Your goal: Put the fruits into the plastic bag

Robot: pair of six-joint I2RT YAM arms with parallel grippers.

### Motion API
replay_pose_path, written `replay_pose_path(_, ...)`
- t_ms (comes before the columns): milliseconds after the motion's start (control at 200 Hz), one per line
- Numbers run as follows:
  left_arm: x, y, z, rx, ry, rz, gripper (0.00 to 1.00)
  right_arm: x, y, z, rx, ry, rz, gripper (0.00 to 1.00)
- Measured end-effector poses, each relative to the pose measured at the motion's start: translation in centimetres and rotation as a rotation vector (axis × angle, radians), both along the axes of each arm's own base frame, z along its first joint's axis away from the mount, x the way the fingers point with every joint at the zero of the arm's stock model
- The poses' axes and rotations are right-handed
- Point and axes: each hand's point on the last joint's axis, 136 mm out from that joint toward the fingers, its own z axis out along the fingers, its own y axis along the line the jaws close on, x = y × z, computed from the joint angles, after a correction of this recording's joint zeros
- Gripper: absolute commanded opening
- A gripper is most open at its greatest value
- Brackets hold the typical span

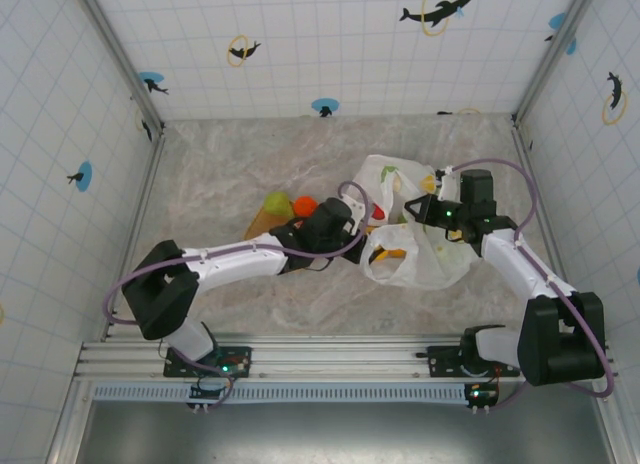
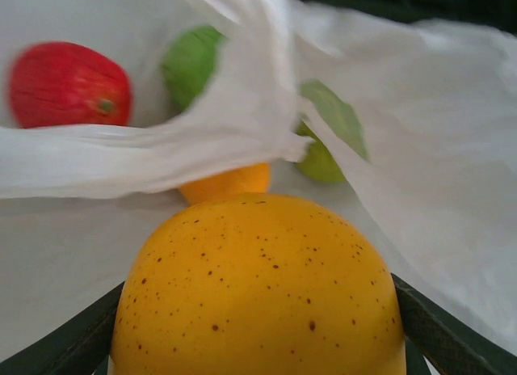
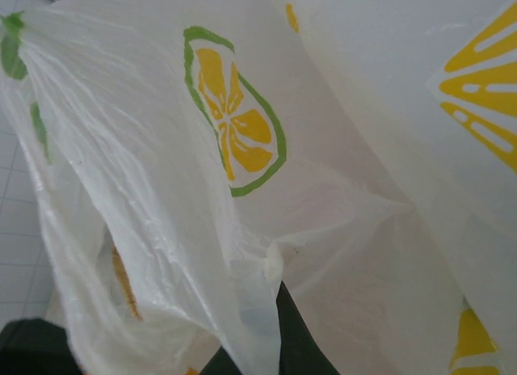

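**Ana:** How does the left arm lie?

**Ben:** From its base at the near left its elbow juts toward the left wall. The forearm runs low over the surface (image 1: 200,164) to the right. The left hand (image 1: 360,222) sits at the mouth of the plastic bag (image 1: 420,259).

**Ana:** And its grip?

**Ben:** It is clamped on a yellow speckled fruit (image 2: 258,286). The wrist view shows dark fingers (image 2: 69,343) pressed against either side of it.

**Ana:** What lies past that fruit?

**Ben:** A strip of white film crosses the view. An orange fruit (image 2: 226,181) sits just beyond the yellow one. Farther in, a red fruit (image 2: 69,84), a green fruit (image 2: 190,64) and a second green fruit (image 2: 323,153) lie against the film.

**Ana:** The right arm?

**Ben:** Its elbow is folded back near the right edge and the forearm slants up and leftward. The right hand (image 1: 422,210) is at the bag's right rim. In its wrist view the film, with a lemon-slice print (image 3: 234,124), hangs close and bunches against one dark finger (image 3: 287,343). Whether that hand is closed on the film cannot be told.

**Ana:** Anything outside the bag?

**Ben:** A yellow-green fruit (image 1: 275,202) and an orange-red fruit (image 1: 305,204) rest at the tan mat (image 1: 260,226), just left of the left wrist.
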Motion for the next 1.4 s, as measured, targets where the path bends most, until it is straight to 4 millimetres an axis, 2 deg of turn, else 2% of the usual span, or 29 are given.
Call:
replay_pose_path(145, -1.3, -1.2, 0.2, -0.027, -0.002, -0.062, 0.63, 0.0, 0.0, 0.0, 0.004, 0.002, -0.001, 0.00)
replay_pose_path(300, -0.6, -2.5, -1.1, -0.011, 0.007, -0.072, 0.65, 0.1, 0.3, 0.4, 0.032, 0.003, 0.000, 0.00)
replay_pose_path(390, 0.7, -3.6, -1.5, 0.001, -0.007, -0.046, 0.65, 0.0, 0.5, 0.7, 0.048, 0.007, 0.002, 0.00)
replay_pose_path(545, 3.4, -5.2, -1.0, -0.024, -0.048, 0.022, 0.65, -0.1, 0.5, 1.3, 0.054, -0.008, 0.003, 0.00)
replay_pose_path(831, 7.9, -5.3, -1.4, -0.083, -0.082, 0.224, 0.67, 0.2, 0.5, 2.7, 0.056, -0.029, 0.005, 0.00)
replay_pose_path(1131, 11.3, -6.0, -3.3, -0.137, -0.107, 0.396, 0.72, 0.2, 0.7, 3.2, 0.065, -0.032, 0.014, 0.00)
replay_pose_path(1401, 13.7, -6.9, -3.2, -0.197, -0.146, 0.488, 0.76, 0.3, 0.7, 3.2, 0.067, -0.028, 0.018, 0.00)
